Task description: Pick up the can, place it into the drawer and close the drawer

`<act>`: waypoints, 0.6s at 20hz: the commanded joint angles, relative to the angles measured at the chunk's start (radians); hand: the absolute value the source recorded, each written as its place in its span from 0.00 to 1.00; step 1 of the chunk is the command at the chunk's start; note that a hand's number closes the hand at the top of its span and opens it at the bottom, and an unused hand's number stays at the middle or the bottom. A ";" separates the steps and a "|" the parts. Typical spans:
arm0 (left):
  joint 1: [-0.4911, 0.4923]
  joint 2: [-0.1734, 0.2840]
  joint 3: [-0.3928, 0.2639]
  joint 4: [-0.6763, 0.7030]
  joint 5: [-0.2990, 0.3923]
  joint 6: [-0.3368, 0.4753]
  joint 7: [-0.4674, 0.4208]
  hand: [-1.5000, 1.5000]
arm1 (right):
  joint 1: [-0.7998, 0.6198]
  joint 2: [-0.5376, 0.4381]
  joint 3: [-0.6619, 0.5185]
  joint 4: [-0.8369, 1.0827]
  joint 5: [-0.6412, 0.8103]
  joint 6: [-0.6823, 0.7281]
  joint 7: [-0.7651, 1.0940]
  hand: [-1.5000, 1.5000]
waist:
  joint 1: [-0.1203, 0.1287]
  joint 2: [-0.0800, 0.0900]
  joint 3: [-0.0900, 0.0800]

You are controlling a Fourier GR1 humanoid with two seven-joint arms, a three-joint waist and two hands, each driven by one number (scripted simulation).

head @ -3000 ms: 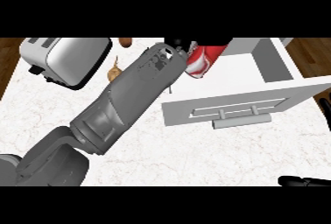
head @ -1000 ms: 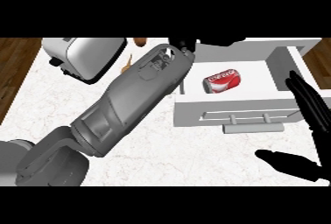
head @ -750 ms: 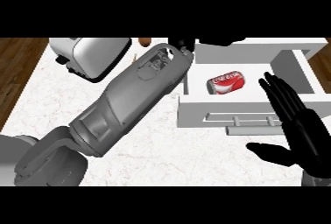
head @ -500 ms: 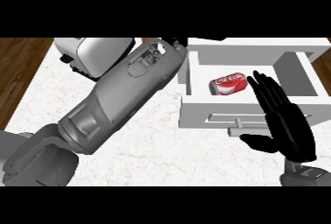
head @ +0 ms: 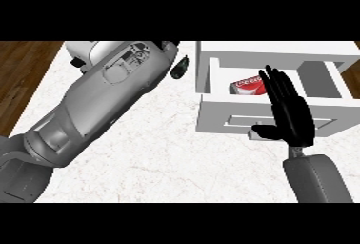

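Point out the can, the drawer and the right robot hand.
can (head: 247, 86), head view, on its red side.
drawer (head: 232, 110), head view, on its white front panel.
right robot hand (head: 294, 119), head view, on the palm.

glossy metal can, matt white drawer, marbled counter

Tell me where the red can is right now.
In the head view, the red can lies on its side inside the open white drawer, upper right, just left of the right hand.
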 commanded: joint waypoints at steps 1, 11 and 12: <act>0.077 0.085 -0.005 -0.116 -0.024 -0.013 0.036 0.00 | -0.037 0.024 -0.018 0.160 0.028 -0.060 -0.003 0.00 | 0.006 0.010 0.012; 0.151 0.171 -0.009 -0.242 -0.041 -0.049 0.085 0.00 | -0.263 0.027 -0.111 0.501 0.106 -0.245 -0.014 0.00 | 0.036 0.022 0.014; 0.168 0.185 -0.008 -0.291 -0.031 -0.038 0.121 0.00 | -0.237 0.019 -0.119 0.525 0.105 -0.283 -0.037 0.00 | 0.041 0.017 0.014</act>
